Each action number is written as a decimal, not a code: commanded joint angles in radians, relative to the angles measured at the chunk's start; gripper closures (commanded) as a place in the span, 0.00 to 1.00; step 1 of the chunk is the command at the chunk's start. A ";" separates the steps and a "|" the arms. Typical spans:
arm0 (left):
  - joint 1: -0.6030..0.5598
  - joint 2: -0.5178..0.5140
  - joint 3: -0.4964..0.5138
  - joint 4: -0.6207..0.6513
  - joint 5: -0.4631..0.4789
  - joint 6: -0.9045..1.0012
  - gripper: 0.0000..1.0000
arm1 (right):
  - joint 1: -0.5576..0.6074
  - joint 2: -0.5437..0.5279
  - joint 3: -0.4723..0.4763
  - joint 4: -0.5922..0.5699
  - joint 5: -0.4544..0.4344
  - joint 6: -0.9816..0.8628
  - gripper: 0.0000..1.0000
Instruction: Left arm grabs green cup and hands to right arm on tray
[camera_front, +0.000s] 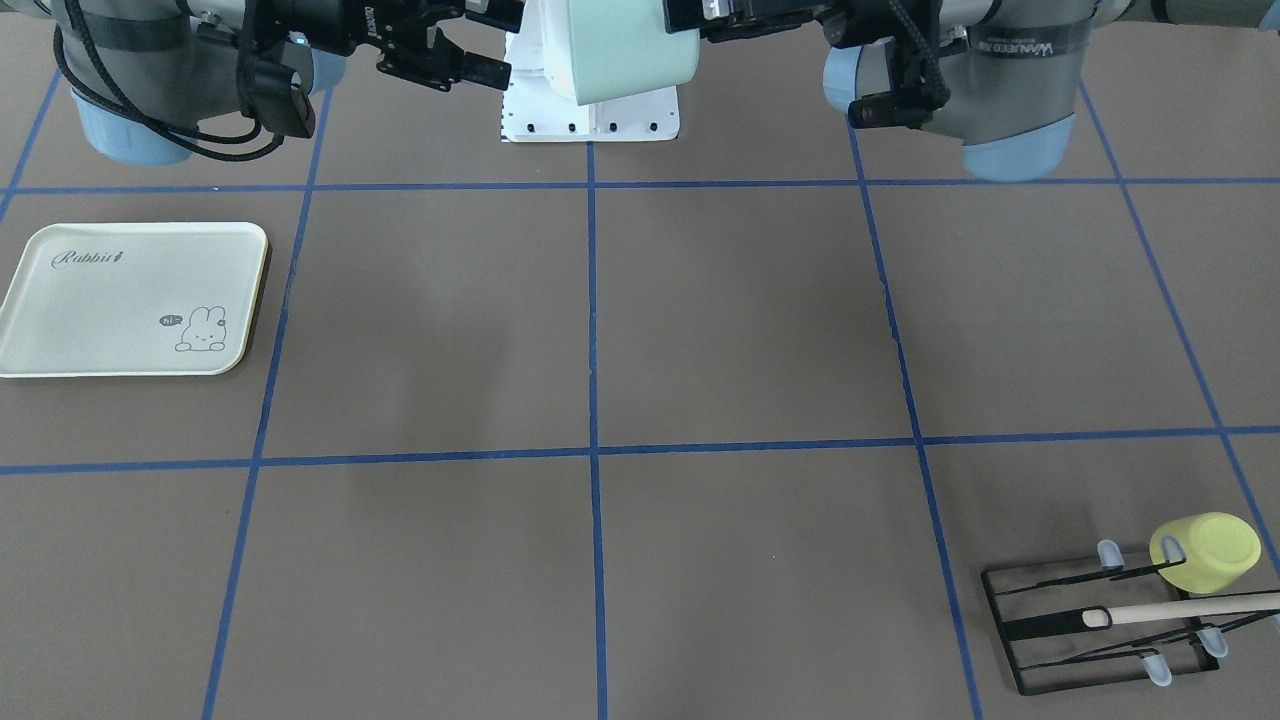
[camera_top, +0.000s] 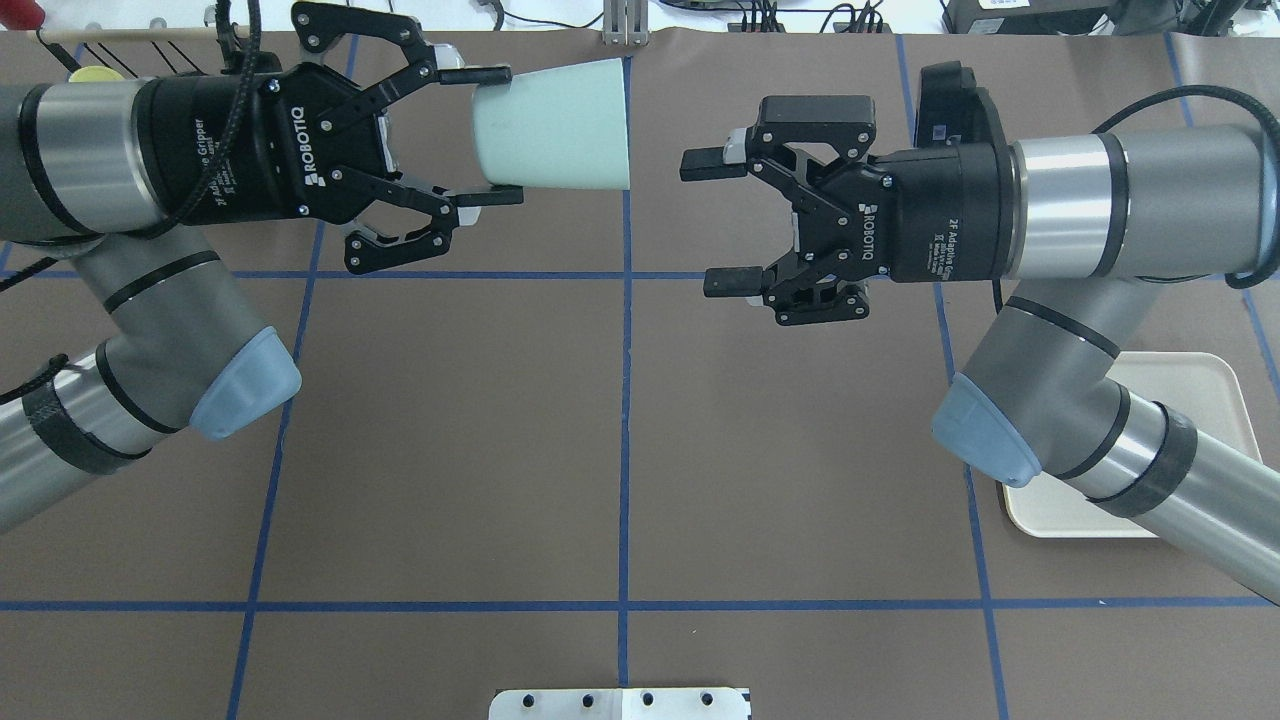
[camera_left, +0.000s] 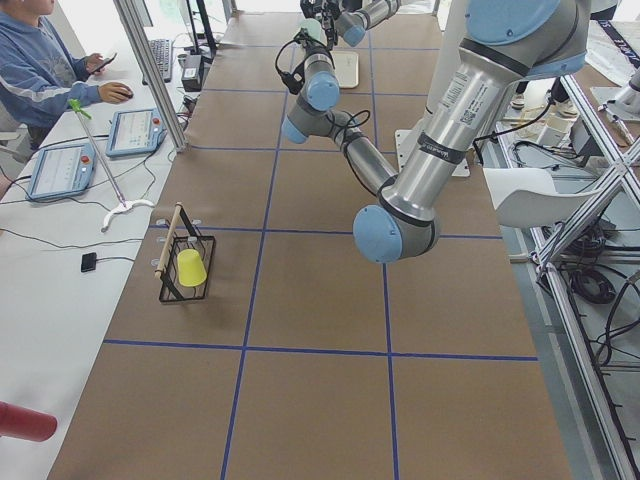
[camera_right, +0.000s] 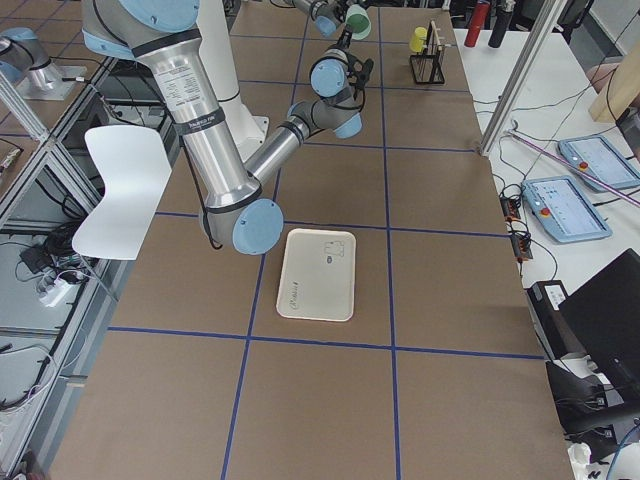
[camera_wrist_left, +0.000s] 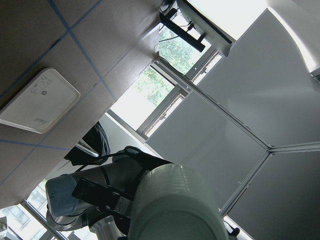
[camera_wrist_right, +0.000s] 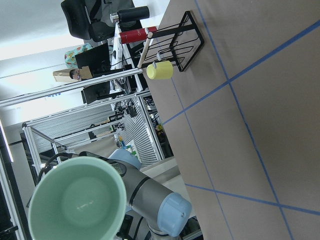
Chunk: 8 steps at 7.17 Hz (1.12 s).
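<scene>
1. Currently, the left arm's forearm rises from the robot's left side to a bent elbow. Its wrist then runs level across the table (camera_top: 620, 450) toward the centre line.
2. The left gripper (camera_top: 495, 133) points sideways at the opposite arm. Its fingers (camera_top: 478, 74) are clamped on the narrow base end of the green cup (camera_top: 560, 125), one on each side.
3. The green cup lies horizontally in the air, clear of the table. Its wide mouth faces the right gripper (camera_top: 712, 222). The right wrist view looks straight into the darker green interior.
4. The right arm mirrors this pose: forearm up from the robot's right side, elbow bent, wrist level and pointing back at the left gripper.
5. The right gripper's fingers (camera_top: 702, 162) stand wide apart and touch nothing. A gap separates their tips from the cup's rim. In the overhead view this gripper sits lower in the picture than the cup.
6. The tray (camera_front: 100, 300) lies flat on the table on the robot's right, well apart from both grippers. In the overhead view the right forearm hides part of it.
7. A black wire rack (camera_front: 1010, 620) stands at the far corner on the robot's left, with a yellow-green cup (camera_front: 1205, 553) hung on it.
</scene>
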 joint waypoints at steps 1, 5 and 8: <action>0.005 -0.001 -0.011 -0.003 0.002 -0.043 1.00 | -0.022 0.007 -0.001 0.004 -0.035 0.001 0.01; 0.005 0.001 -0.020 -0.006 -0.001 -0.085 1.00 | -0.025 0.019 -0.002 0.004 -0.052 0.001 0.02; 0.017 -0.002 -0.026 -0.008 0.000 -0.137 1.00 | -0.030 0.024 -0.002 0.004 -0.055 0.001 0.02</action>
